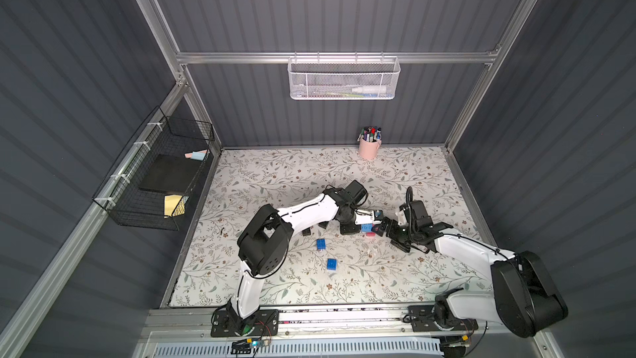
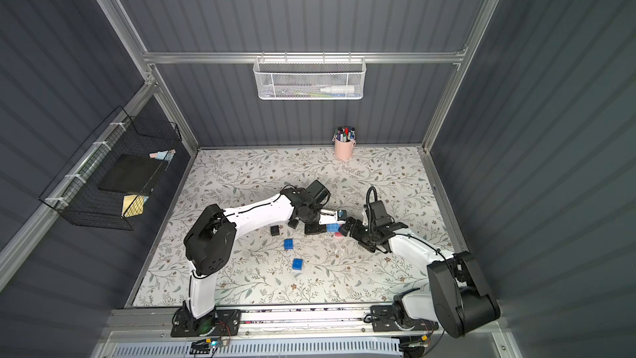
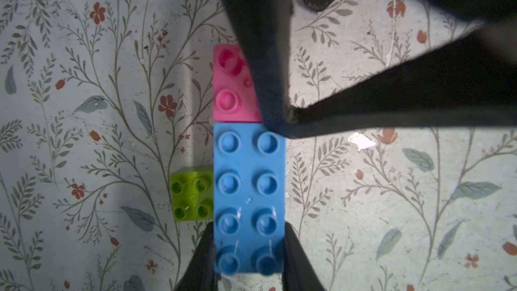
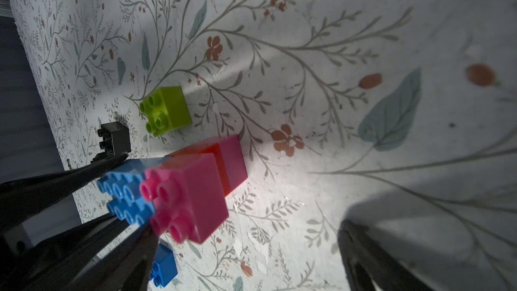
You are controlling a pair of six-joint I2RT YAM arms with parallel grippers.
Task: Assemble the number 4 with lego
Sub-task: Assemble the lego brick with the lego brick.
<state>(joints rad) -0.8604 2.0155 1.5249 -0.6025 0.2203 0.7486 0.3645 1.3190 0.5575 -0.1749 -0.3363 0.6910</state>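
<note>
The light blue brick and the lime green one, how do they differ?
The light blue brick is long with eight studs; the lime green brick is square with four. The light blue brick is gripped by the left gripper and abuts a pink brick; the lime green brick sits apart on the mat. Both are studded plastic.

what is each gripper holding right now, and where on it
Left gripper clamps the light blue brick by its two long sides at one end. Right gripper is open, holding nothing.
</note>
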